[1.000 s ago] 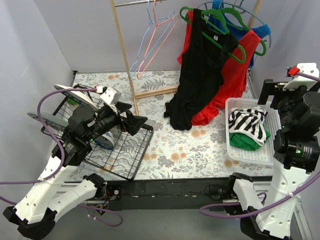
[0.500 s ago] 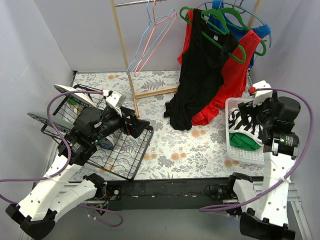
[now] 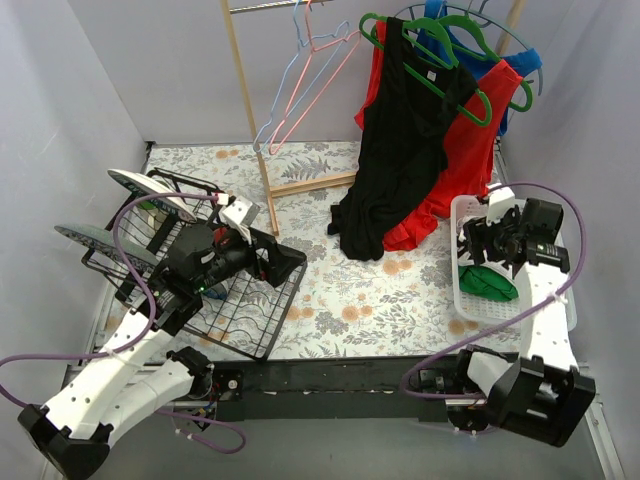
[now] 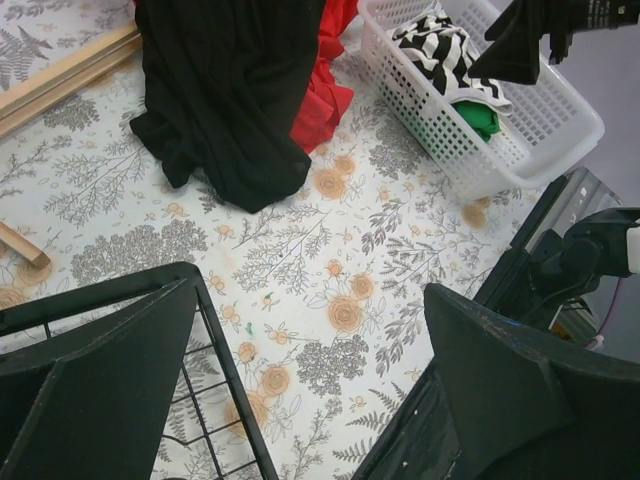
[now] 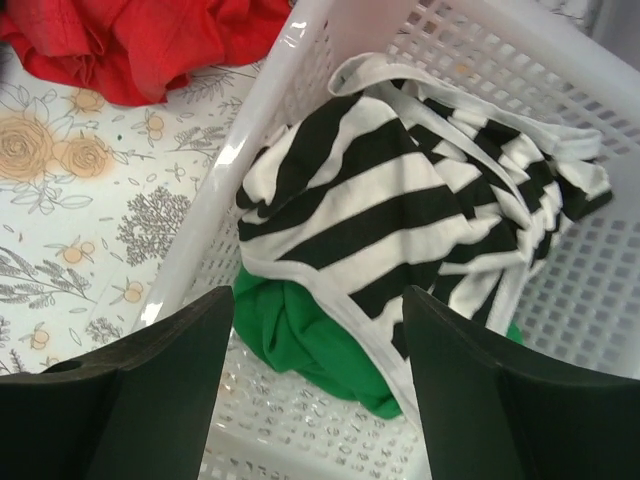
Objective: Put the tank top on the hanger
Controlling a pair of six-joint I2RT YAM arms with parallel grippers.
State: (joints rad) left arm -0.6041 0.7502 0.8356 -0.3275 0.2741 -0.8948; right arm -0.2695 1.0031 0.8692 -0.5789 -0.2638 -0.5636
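Observation:
The black-and-white striped tank top [image 3: 470,258] lies crumpled in the white basket [image 3: 505,312]; it also shows in the left wrist view [image 4: 440,50] and the right wrist view [image 5: 400,200]. My right gripper [image 3: 480,240] is open, pointing down just above the top's near edge [image 5: 318,300], empty. The pale pink hanger [image 3: 318,88] hangs by its hook from the rail at the back, next to a light blue hanger. My left gripper [image 3: 285,257] is open and empty over the wire rack's right corner [image 4: 308,295], far from both.
A green cloth [image 5: 320,340] lies under the tank top in the basket. A black top [image 3: 395,160] and a red top [image 3: 455,170] hang on green hangers [image 3: 445,50] at the back. A wooden post [image 3: 250,110] and a black wire rack [image 3: 250,310] stand on the left.
My right arm has swung down and to the left, bringing its open gripper over the basket and close above the striped top. My left arm has lowered and shifted slightly right.

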